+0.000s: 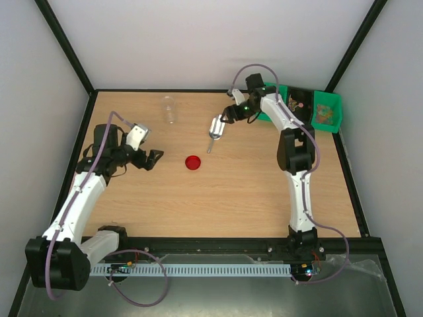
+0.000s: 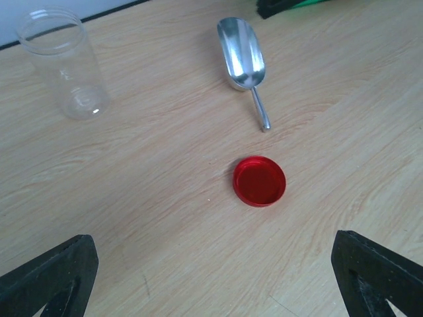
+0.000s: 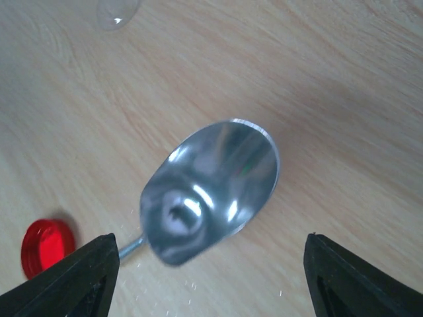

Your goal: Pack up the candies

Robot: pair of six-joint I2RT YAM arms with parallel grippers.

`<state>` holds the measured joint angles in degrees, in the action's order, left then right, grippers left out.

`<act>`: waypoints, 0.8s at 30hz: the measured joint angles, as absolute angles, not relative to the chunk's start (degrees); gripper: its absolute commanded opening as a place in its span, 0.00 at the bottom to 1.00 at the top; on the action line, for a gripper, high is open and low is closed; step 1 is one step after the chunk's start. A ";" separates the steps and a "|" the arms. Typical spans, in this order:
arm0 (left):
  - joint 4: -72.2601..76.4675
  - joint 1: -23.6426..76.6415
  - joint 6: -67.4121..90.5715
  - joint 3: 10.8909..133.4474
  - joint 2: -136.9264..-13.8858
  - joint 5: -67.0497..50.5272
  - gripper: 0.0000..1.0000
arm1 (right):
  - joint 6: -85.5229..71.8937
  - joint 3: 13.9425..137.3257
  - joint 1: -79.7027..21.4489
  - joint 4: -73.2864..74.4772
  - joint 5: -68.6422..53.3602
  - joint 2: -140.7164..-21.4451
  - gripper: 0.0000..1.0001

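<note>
Closing on the scoop [image 3: 211, 191] by its slick bowl, the open, empty right tool [image 3: 208, 277] could skid it across the desk [image 1: 231, 205], leaving the candies [image 1: 324, 113] in the far green bin [image 1: 336, 104], the left tool [image 2: 211, 277] equally open and empty.

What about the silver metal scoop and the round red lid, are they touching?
Apart. The left wrist view shows a plain gap between the handle tip of the scoop and the lid.
</note>
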<state>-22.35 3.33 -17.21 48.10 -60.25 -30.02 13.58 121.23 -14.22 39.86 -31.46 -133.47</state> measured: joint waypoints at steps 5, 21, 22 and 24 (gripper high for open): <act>-22.61 3.38 -17.63 46.89 -59.86 -31.94 1.00 | 13.41 127.00 -15.05 39.33 -30.50 -140.11 0.71; -22.59 3.38 -17.56 46.85 -59.64 -32.97 0.99 | 10.20 129.43 -15.35 33.95 -32.45 -143.92 0.38; -22.57 3.38 -17.54 46.85 -59.64 -32.95 0.99 | 10.09 129.54 -15.35 33.76 -32.58 -143.92 0.36; -22.57 3.38 -17.50 46.85 -59.64 -32.73 0.99 | 9.74 129.69 -15.35 33.21 -32.64 -144.03 0.34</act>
<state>-22.57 3.38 -17.50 46.85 -59.64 -32.73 9.74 129.69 -15.35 33.21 -32.64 -144.03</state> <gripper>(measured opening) 0.995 0.374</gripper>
